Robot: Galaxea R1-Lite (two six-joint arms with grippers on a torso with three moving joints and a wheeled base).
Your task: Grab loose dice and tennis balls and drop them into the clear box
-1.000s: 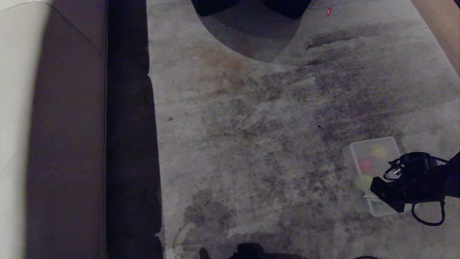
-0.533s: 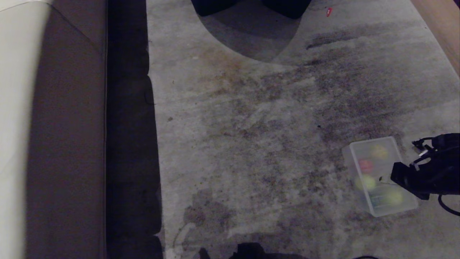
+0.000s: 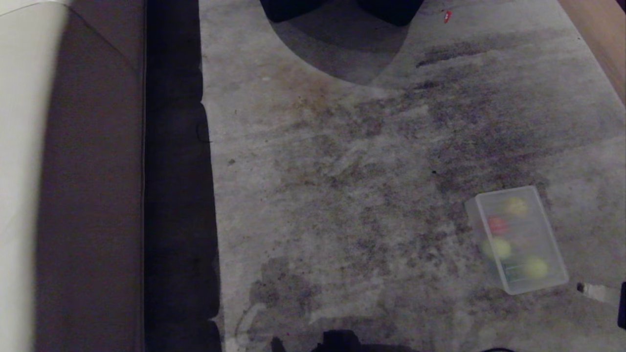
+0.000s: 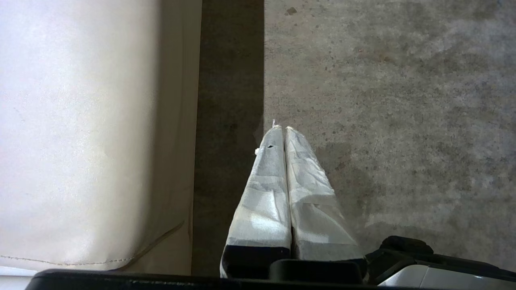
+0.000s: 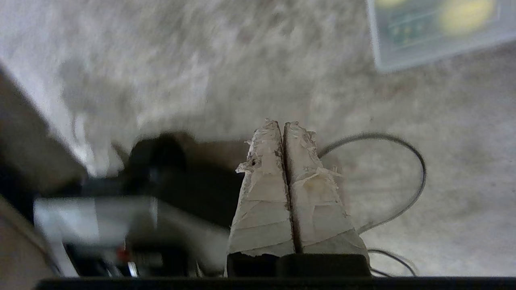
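The clear box (image 3: 548, 230) lies at floor right, nearer the right gripper (image 5: 282, 125), whose fingers are pressed together, empty; apparently 4 items inside.

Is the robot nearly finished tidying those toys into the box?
Looks close. The clear box already holds two tennis balls, a red die and a yellow one. Both grippers are shut and empty. No loose toys show on the carpet in these views.

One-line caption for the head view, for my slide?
Clear box on stained carpet holding two tennis balls and dice.
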